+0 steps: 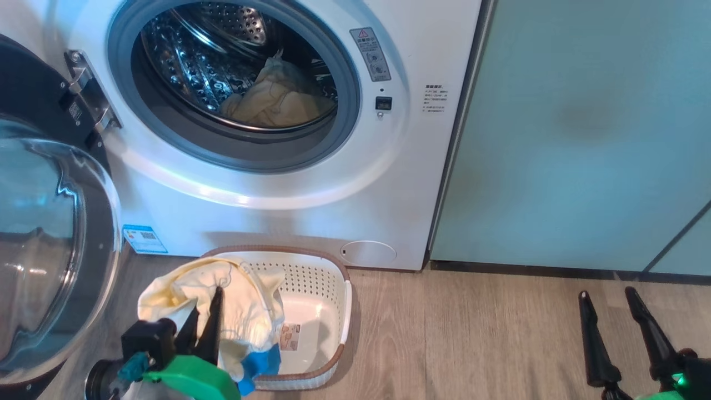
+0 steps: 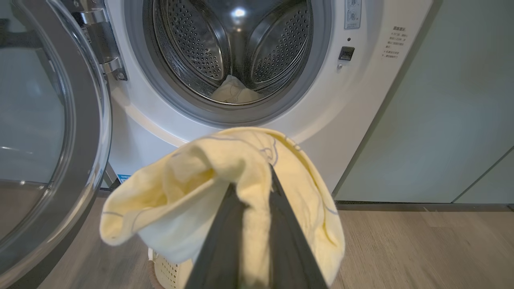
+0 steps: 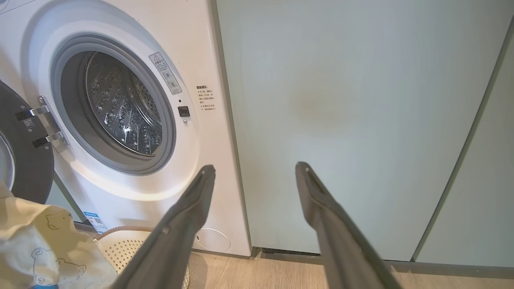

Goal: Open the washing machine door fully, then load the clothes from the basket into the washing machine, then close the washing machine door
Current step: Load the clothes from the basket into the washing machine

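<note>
Floor: grey-brown wood-grain planks (image 1: 472,333), near and to the right.
Cabinet: tall pale green flat panels (image 1: 583,139), smooth, upright at the right.
Plinth: narrow dark strip (image 1: 527,271) under the panels, meeting the planks.
Seam: thin dark line (image 1: 677,236) between two panels, far right.

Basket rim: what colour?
Brown; the rim shows best in the head view.

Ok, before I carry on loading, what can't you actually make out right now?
Head view: the held garment covers the left part of the basket; anything under it is hidden.
Left wrist view: the same garment hides nearly all of the basket.
Head view: the washing machine door is cut off by the left and bottom edges.
Head view: the warning label print is too small to read.
</note>
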`<state>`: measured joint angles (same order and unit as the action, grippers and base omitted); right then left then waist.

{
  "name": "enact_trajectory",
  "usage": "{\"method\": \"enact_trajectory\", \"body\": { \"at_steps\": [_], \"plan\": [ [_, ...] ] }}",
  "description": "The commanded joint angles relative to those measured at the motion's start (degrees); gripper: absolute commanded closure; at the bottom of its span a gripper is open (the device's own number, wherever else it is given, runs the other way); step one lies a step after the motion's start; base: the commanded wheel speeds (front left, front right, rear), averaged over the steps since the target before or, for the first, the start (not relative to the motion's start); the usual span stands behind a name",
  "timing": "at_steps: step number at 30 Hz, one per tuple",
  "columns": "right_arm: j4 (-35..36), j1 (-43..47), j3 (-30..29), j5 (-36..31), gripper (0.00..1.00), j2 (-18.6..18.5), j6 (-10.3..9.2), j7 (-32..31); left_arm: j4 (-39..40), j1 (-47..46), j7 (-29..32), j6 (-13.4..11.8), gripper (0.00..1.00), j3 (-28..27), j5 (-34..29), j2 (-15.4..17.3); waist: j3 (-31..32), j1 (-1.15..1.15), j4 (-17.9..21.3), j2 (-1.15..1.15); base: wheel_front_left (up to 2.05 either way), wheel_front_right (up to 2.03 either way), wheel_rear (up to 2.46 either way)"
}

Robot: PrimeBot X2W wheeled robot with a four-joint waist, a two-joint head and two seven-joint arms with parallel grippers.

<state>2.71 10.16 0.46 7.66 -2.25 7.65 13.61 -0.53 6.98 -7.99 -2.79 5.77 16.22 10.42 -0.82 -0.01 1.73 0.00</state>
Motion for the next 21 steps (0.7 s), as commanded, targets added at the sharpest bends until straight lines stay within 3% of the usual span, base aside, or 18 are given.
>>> {"method": "enact_trajectory", "body": {
  "at_steps": [1,21],
  "plan": [
    [2.04,-1.42,1.42,0.47,0.00,-0.63,-0.16,0.01,2.52,-2.16,-0.06,-0.32,1.00,-1.99,0.28,1.24,0.04,0.01,0.06,0.00,0.00,0.00,0.00],
    [2.05,-1.84,2.09,0.93,0.00,-0.63,-0.16,0.29,2.24,-3.17,-0.22,-0.75,1.00,-1.25,1.04,1.46,-0.49,0.01,0.75,0.00,0.00,0.00,0.00]
  ]
}}
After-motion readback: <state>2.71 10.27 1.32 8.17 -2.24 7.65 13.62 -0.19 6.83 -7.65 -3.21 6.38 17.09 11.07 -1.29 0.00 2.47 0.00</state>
